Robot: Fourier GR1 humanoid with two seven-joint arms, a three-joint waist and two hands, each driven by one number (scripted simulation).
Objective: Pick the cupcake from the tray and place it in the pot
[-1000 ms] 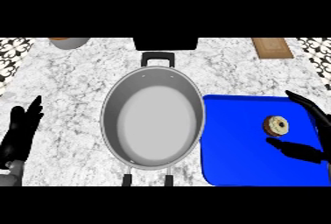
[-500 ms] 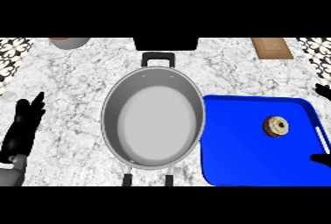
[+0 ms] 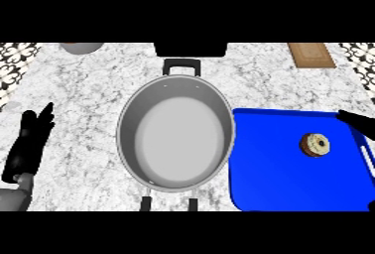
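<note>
Where the marble counter [image 3: 88, 84] fills the head view, a large grey pot [image 3: 177, 134] sits in the middle, seen from steeply above as a tall oval. Its inside is bare and pale, and a black handle sticks out from its far rim, with two short black pieces showing at its near rim.

Just to the right of the pot lies a bright blue tray [image 3: 278, 173], its left edge close against the pot's side. The cupcake [image 3: 315, 145] rests on the tray, toward the right half, seen from the top as a small tan ring with a darker centre. It lies by itself, and nothing touches it.

The robot's left hand [image 3: 29, 141] shows at the left edge of the view, over the counter and well apart from the pot. Its black fingers are straight and point away from the robot, holding nothing.

Of the right hand [image 3: 356, 121] only a dark tip shows at the right edge, over the tray's far right corner, near the cupcake but apart from it. I cannot tell whether this hand is spread or closed.

Along the far edge of the counter sit a grey bowl [image 3: 81, 47] at the left, a black object [image 3: 189, 48] in the middle, and a brown wooden board [image 3: 311, 54] at the right.
</note>
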